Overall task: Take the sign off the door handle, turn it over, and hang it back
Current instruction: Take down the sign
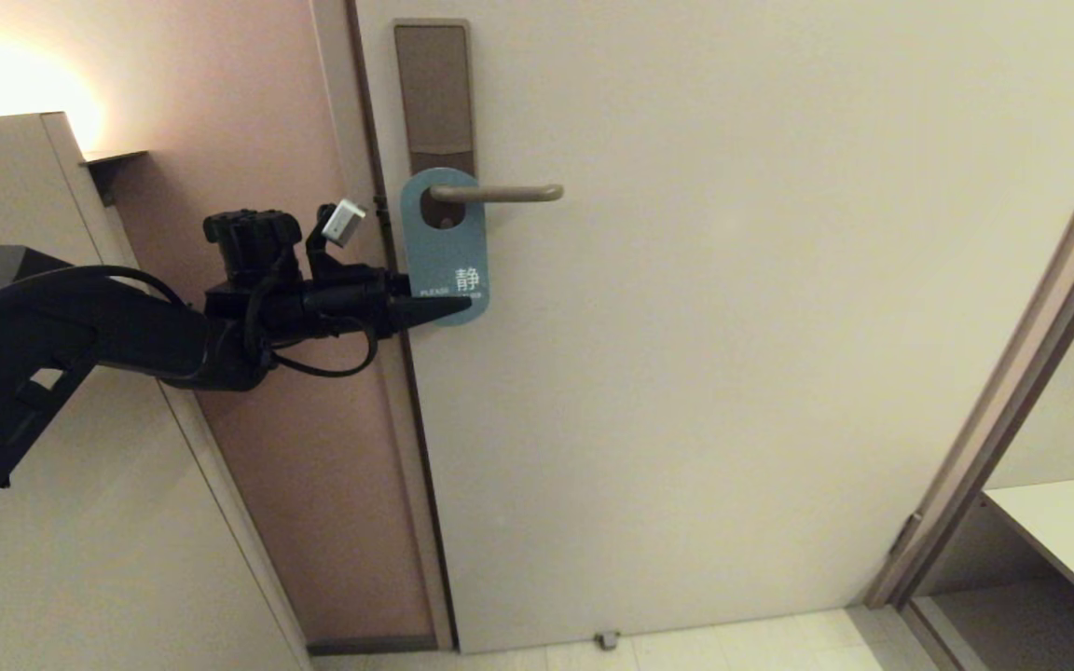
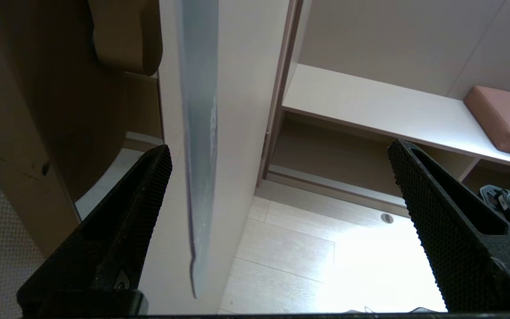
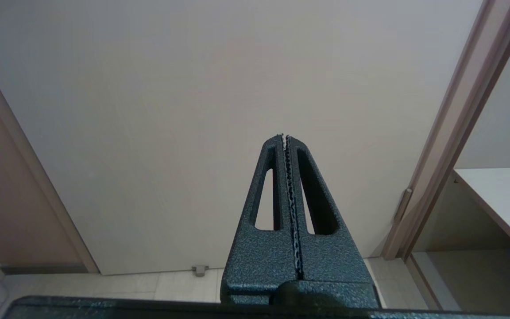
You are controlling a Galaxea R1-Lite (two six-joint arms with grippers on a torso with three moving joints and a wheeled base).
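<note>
Door-hanger task, approach stage. The sign [image 1: 445, 247], teal face outward, hangs by its oval hole on the door handle [image 1: 498, 193], its card lying against the door [image 1: 733, 326]. The left hand [image 1: 434, 309] reaches level toward the sign's lower end with its jaws spread wide; in the left wrist view the sign [image 2: 199, 133] shows edge-on between the two fingers [image 2: 142, 195], close to one finger and well apart from the other, not yet gripped. Judged from its thin edge and flat hang, the card should be light, fairly stiff and smooth, so it may slide between the pads unless pinched firmly; the lower end, straddled across its faces, looks the sensible hold, leaving the hole free to lift off the lever. The right hand [image 3: 285, 141] is parked apart, pressed shut on nothing. Hidden: the sign's reverse face, part of its lower lettering behind the left fingertips, and whether the near finger touches the door.
</note>
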